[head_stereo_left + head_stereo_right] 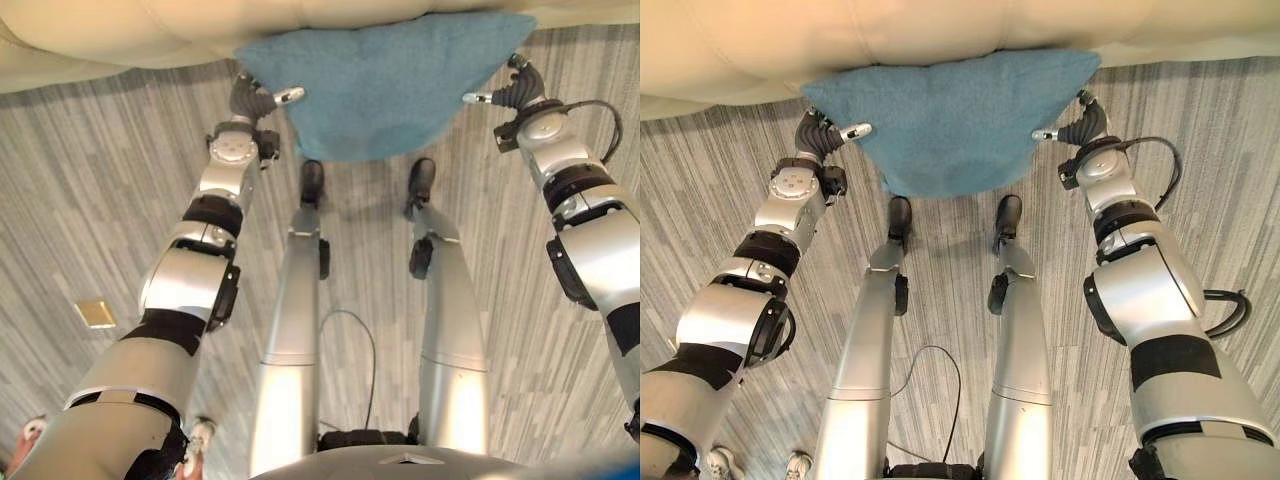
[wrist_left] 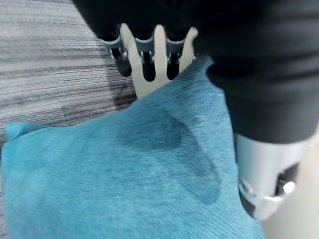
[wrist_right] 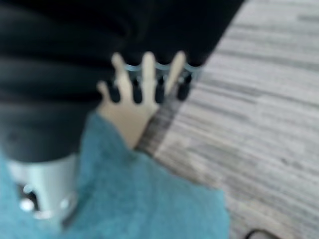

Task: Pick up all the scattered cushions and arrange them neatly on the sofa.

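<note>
The teal cushion (image 2: 114,174), closest in the left wrist view, is a soft square pillow with a fine ribbed weave and pointed corners. It rests between the 2 robot hands, its top edge against the front of the cream sofa (image 1: 130,35) and its lower edge on the floor. The left robot hand (image 1: 256,98) is at the cushion's left corner with thumb and fingers open; the right robot hand (image 1: 512,90) is at the right corner the same way. This looks like the grasping step: the next move calls for closing both hands on the cushion's sides. Below the cushion lies grey striped floor (image 1: 90,200), and well left of it a small tan square (image 1: 96,313).
</note>
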